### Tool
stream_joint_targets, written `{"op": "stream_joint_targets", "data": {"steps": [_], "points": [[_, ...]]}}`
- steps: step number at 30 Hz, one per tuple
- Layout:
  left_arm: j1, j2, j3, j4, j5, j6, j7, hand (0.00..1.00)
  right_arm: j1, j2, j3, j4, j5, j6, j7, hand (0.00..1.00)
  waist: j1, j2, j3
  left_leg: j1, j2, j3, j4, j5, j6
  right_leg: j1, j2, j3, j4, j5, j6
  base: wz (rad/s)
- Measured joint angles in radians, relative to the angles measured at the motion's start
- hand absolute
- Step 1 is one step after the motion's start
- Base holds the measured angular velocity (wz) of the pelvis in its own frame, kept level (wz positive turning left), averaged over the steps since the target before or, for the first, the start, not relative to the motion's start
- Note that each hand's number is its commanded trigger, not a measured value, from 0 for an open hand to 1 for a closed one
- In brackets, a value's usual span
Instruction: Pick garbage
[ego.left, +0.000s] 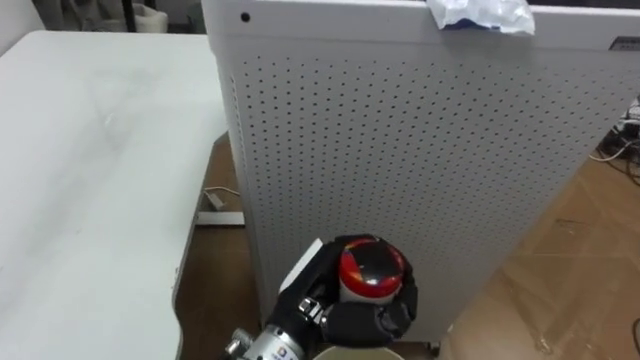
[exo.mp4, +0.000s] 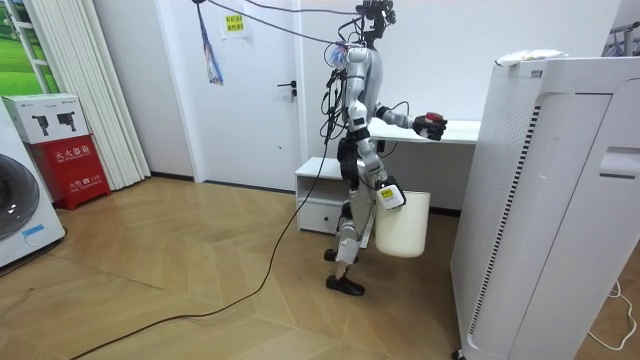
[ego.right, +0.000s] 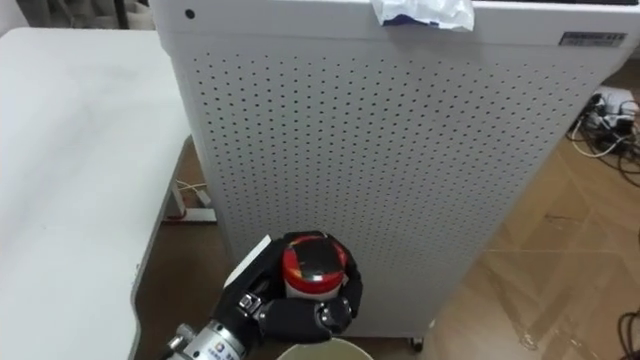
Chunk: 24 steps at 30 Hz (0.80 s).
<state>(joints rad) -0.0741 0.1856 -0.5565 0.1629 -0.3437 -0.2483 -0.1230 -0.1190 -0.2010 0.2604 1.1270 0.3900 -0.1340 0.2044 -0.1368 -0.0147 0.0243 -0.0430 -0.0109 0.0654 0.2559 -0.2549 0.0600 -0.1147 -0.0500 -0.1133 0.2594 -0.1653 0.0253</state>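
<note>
White perforated cabinet (ego.left: 400, 150) stands before the left hand (ego.left: 360, 318), curled round a container (ego.left: 372, 268) with glossy red top.

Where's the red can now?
The red can sits in the left hand, low centre in the eye views, above the bucket, facing the perforated cabinet.

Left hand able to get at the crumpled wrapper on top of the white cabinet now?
Probably not yet. The left hand is shut on a red-lidded can, so it's occupied. The crumpled wrapper lies uncovered atop the white cabinet, beyond the hand.
</note>
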Motion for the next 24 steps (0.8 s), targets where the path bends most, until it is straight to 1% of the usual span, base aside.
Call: {"op": "stream_joint_targets", "data": {"steps": [2,3,4,6,8,10,13,14,15,16,18,19,21,24], "points": [[0.001,0.001,-0.001,0.01,0.0,0.004,-0.01,1.0,-0.008,-0.001,-0.012,0.0,0.0,0.0,-0.001,1.0,0.0,0.007,0.0026,-0.009,0.0,0.003,0.0,0.0,0.0,-0.011,0.0,0.001,0.001,0.001,0.0,-0.02],[0.001,0.001,-0.002,0.02,0.002,0.011,-0.014,1.0,-0.01,-0.003,-0.014,-0.002,-0.002,0.0,-0.001,1.0,0.0,0.012,0.001,-0.015,0.0,0.005,0.002,0.0,0.0,-0.019,0.0,0.002,0.003,0.001,0.0,-0.03],[0.001,0.001,-0.004,0.025,0.004,0.016,-0.014,1.0,-0.01,-0.003,-0.016,-0.01,-0.002,0.0,-0.003,1.0,0.001,0.016,0.0012,-0.024,0.0,0.007,0.003,0.0,0.0,-0.033,0.0,0.0,0.013,0.001,0.0,-0.04],[0.0,-0.001,-0.012,0.041,0.012,0.018,-0.014,1.0,-0.01,-0.002,-0.016,-0.02,0.0,0.0,-0.006,1.0,0.002,0.022,0.0005,-0.037,0.0,0.012,0.003,0.0,0.0,-0.049,0.0,0.002,0.019,0.001,0.0,-0.06],[0.0,-0.005,-0.027,0.074,0.012,0.023,-0.015,1.0,-0.01,-0.002,-0.014,-0.03,-0.001,0.0,-0.009,1.0,0.001,0.03,-0.002,-0.042,0.0,0.017,0.004,0.0,0.0,-0.056,0.001,0.005,0.022,0.001,0.0,-0.06],[0.0,-0.011,-0.047,0.134,0.012,0.026,-0.017,1.0,-0.009,-0.002,-0.008,-0.029,-0.001,-0.001,-0.008,1.0,0.001,0.037,-0.0003,-0.05,0.0,0.017,0.004,0.0,0.0,-0.064,0.001,0.005,0.022,0.001,0.0,0.0],[0.003,-0.007,-0.07,0.186,0.016,0.04,-0.017,1.0,-0.011,-0.002,-0.009,-0.02,-0.001,-0.001,-0.009,1.0,-0.003,0.049,0.0025,-0.065,-0.001,0.02,0.004,0.0,0.0,-0.086,0.001,0.011,0.034,0.001,0.0,-0.03],[0.003,-0.007,-0.072,0.189,0.024,0.041,-0.017,0.45,-0.012,-0.001,-0.009,-0.014,-0.001,-0.002,-0.008,1.0,-0.003,0.051,0.0016,-0.07,-0.001,0.021,0.004,0.0,0.0,-0.091,0.001,0.015,0.034,0.001,0.0,-0.07],[0.003,-0.007,-0.078,0.191,0.026,0.042,-0.017,0.0,-0.014,-0.001,-0.009,-0.004,-0.001,-0.003,-0.006,1.0,-0.003,0.053,0.0024,-0.077,-0.001,0.024,0.005,0.0,0.0,-0.101,0.0,0.018,0.036,0.001,0.0,-0.05],[0.002,-0.008,-0.083,0.191,0.027,0.042,-0.017,0.0,-0.014,-0.002,-0.009,-0.001,-0.001,-0.003,-0.005,1.0,-0.006,0.054,0.0019,-0.087,-0.001,0.026,0.006,0.0,0.001,-0.112,0.0,0.02,0.039,0.001,0.0,-0.06],[0.002,-0.007,-0.094,0.191,0.035,0.042,-0.017,0.0,-0.015,-0.003,-0.009,0.005,-0.001,-0.004,-0.006,1.0,-0.009,0.059,0.0049,-0.091,-0.001,0.029,0.006,0.001,0.001,-0.117,0.0,0.024,0.039,0.001,0.0,-0.04],[0.002,-0.009,-0.1,0.191,0.044,0.042,-0.017,0.0,-0.015,-0.006,-0.009,0.013,-0.002,-0.004,-0.005,1.0,-0.016,0.065,0.0057,-0.092,-0.001,0.03,0.006,0.001,0.001,-0.118,-0.001,0.022,0.039,0.001,0.0,0.0],[0.002,-0.009,-0.107,0.191,0.044,0.042,-0.017,0.0,-0.016,-0.009,-0.012,0.018,-0.002,-0.004,-0.004,1.0,-0.026,0.074,0.0041,-0.094,-0.001,0.032,0.003,0.001,0.001,-0.121,-0.001,0.019,0.04,0.001,0.0,-0.04],[-0.001,-0.009,-0.108,0.191,0.044,0.042,-0.017,0.0,-0.016,-0.01,-0.02,0.026,-0.001,-0.004,-0.002,1.0,-0.031,0.081,0.0042,-0.097,0.0,0.042,0.002,0.001,0.0,-0.133,-0.001,0.028,0.047,0.001,0.0,-0.08]]}}
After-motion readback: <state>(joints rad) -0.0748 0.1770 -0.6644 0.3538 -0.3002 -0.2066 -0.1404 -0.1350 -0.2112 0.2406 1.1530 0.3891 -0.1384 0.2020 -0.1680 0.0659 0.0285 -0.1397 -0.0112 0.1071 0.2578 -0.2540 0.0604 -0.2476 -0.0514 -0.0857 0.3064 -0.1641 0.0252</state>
